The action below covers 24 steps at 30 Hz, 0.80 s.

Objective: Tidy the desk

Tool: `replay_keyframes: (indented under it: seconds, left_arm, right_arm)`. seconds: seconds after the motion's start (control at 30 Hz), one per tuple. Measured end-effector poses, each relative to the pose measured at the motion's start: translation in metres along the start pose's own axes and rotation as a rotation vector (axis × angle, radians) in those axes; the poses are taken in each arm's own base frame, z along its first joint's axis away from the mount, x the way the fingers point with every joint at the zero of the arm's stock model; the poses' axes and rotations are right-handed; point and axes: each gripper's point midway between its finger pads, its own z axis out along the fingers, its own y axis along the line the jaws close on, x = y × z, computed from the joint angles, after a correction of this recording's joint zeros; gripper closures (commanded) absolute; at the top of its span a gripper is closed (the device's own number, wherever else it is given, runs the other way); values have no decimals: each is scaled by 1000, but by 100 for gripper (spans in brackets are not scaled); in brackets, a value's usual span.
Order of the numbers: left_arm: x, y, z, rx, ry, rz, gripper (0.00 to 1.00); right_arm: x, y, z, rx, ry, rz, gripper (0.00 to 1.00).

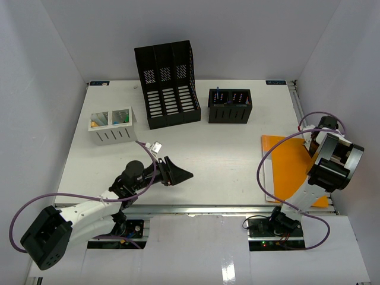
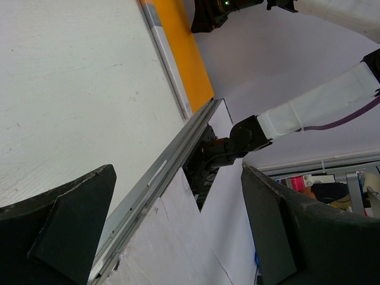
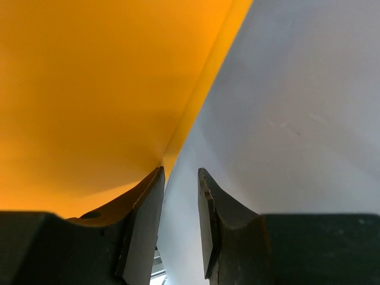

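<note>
The white desk (image 1: 225,148) has a silver rail (image 1: 208,209) along its front edge. An orange folder (image 1: 285,166) lies flat at the desk's right side. My right gripper (image 1: 310,147) is at the folder's right edge. In the right wrist view its jaws (image 3: 180,170) stand a narrow gap apart with nothing between them, and the folder (image 3: 89,89) lies just outside the left finger. My left gripper (image 1: 185,174) hovers wide open and empty over the front middle of the desk. In the left wrist view it (image 2: 177,172) looks along the rail (image 2: 172,160) toward the folder (image 2: 184,53).
A black three-slot file rack (image 1: 169,83) stands at the back centre. A small black mesh organiser (image 1: 230,107) sits to its right. A white bin (image 1: 113,126) holding small items sits at the left. White walls close in the left, back and right sides.
</note>
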Motion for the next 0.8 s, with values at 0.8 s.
replay_keyframes:
  seconds: [0.8]
  left_arm:
    - [0,-2,-3,1,-1,7,2]
  right_arm:
    - [-22,49,-16,-265,-28,3,66]
